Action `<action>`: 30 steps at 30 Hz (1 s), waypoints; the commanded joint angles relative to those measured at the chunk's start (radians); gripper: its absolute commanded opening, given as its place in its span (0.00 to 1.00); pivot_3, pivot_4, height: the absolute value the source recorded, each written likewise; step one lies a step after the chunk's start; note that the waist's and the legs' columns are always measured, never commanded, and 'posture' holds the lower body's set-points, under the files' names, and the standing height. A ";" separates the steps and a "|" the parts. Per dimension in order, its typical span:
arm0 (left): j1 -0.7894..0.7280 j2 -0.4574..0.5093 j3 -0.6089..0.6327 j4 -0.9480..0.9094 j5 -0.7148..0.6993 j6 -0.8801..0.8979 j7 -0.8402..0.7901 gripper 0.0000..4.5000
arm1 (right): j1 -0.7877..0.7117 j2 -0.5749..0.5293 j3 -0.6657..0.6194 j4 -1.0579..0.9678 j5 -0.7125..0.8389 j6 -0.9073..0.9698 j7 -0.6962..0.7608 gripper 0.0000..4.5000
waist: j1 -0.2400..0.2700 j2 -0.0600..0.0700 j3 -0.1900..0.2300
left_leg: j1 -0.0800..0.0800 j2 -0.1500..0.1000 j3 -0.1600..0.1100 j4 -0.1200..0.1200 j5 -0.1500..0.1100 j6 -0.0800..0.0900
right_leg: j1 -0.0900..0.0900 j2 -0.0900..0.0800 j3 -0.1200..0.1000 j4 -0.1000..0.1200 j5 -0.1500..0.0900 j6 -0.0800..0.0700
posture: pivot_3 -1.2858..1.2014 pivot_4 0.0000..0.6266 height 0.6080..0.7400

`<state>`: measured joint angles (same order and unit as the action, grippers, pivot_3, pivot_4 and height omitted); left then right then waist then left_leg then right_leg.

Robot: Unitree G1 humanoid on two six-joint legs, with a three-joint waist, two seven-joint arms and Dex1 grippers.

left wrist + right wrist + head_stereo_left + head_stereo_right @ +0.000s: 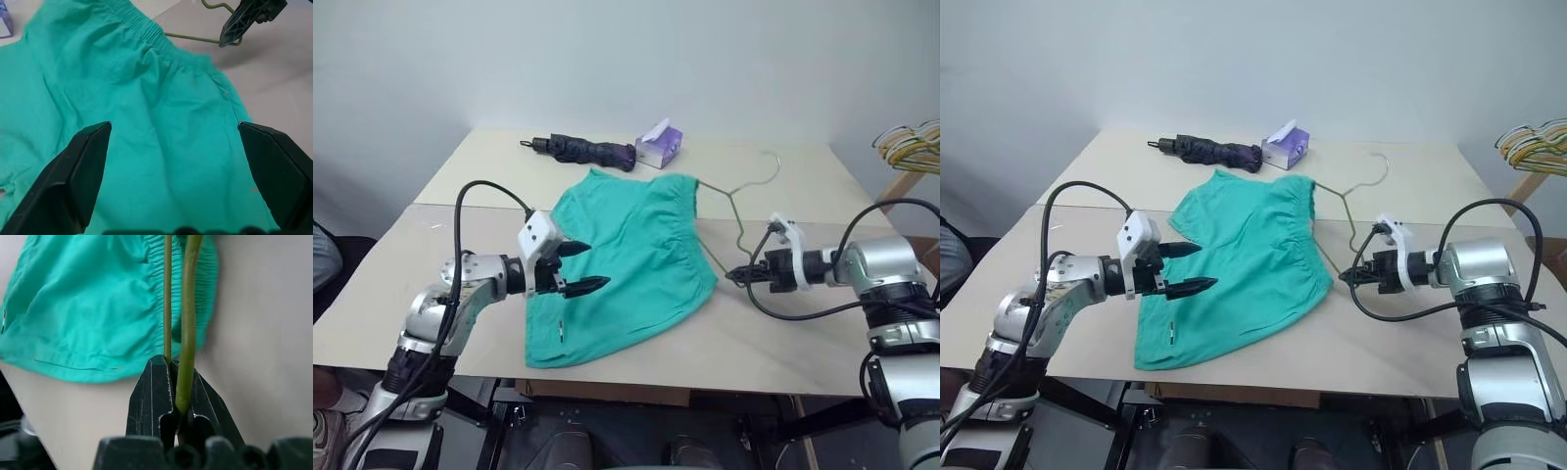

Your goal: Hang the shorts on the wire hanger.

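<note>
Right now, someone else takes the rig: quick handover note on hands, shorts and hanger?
Left hand: open, hovering over the shorts, holding nothing.
Right hand: shut on the wire hanger, gripping it at one corner; two wires run out from between the fingers.
Shorts lie flat on the table. One end of the hanger sits under the waistband; its hook points away toward the far edge.
Done: hanger grasped.
Left: get the shorts onto the hanger, probably using the left hand on the fabric.

Nothing readable anywhere, honestly. The shorts [626, 264] had a small white mark and the tissue box [660, 145] some print, both too tiny to read.
</note>
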<state>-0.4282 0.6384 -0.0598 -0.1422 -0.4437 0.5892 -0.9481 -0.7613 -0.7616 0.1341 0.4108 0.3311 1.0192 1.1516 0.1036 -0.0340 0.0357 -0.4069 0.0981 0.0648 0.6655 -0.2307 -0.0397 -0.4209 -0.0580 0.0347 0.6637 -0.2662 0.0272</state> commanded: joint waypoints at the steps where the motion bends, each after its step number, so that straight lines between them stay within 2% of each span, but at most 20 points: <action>1: -0.025 0.035 0.044 -0.011 -0.011 -0.020 -0.025 0.99 | -0.008 -0.025 0.002 -0.131 -0.028 -0.139 0.006 0.00 | -0.007 0.000 0.000 | 0.000 0.000 0.000 0.000 0.000 0.000 | 0.000 0.000 0.000 0.000 0.000 0.000 | 0.57 0.00 1.00; 9: -0.110 0.149 0.223 -0.009 -0.161 -0.001 -0.144 0.99 | -0.039 0.033 0.098 -0.219 -0.149 -0.448 0.000 0.00 | -0.015 0.000 0.000 | 0.000 0.000 0.000 0.000 0.000 0.000 | 0.000 0.000 0.000 0.000 0.000 0.000 | 0.58 0.00 1.00; 14: -0.214 0.271 0.300 0.125 -0.176 -0.035 -0.247 0.99 | -0.067 0.129 0.169 -0.172 -0.239 -0.621 -0.033 0.00 | -0.019 0.000 0.000 | 0.000 0.000 0.000 0.000 0.000 0.000 | 0.000 0.000 0.000 0.000 0.000 0.000 | 0.59 0.00 1.00; 20: -0.390 0.399 0.159 0.403 0.014 -0.210 -0.422 0.99 | -0.103 0.212 0.219 -0.142 -0.312 -0.724 -0.045 0.00 | -0.019 0.000 0.000 | 0.000 0.000 0.000 0.000 0.000 0.000 | 0.000 0.000 -0.001 0.000 0.000 0.000 | 0.59 0.00 1.00; 26: -0.553 0.401 0.006 0.594 0.119 -0.321 -0.642 0.99 | -0.099 0.233 0.228 -0.182 -0.322 -0.717 -0.025 0.00 | -0.004 0.000 0.000 | -0.001 0.000 0.000 0.000 0.000 0.000 | -0.001 0.000 -0.002 0.000 0.000 0.000 | 0.59 0.00 1.00; 30: -0.636 0.401 -0.149 0.673 0.119 -0.366 -0.666 0.99 | -0.094 0.237 0.243 -0.225 -0.336 -0.684 -0.016 0.00 | -0.008 0.000 0.000 | -0.002 0.000 0.000 0.000 0.000 0.000 | -0.001 0.000 -0.001 0.000 0.000 0.000 | 0.59 0.00 1.00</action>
<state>-1.0217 1.0326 -0.1800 0.5067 -0.3195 0.2465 -1.6060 -0.8324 -0.5249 0.3857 0.2369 -0.0018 0.3248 1.1326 0.0959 -0.0340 0.0358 -0.4086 0.0984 0.0648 0.6652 -0.2304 -0.0401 -0.4223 -0.0580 0.0333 0.6641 -0.2665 0.0274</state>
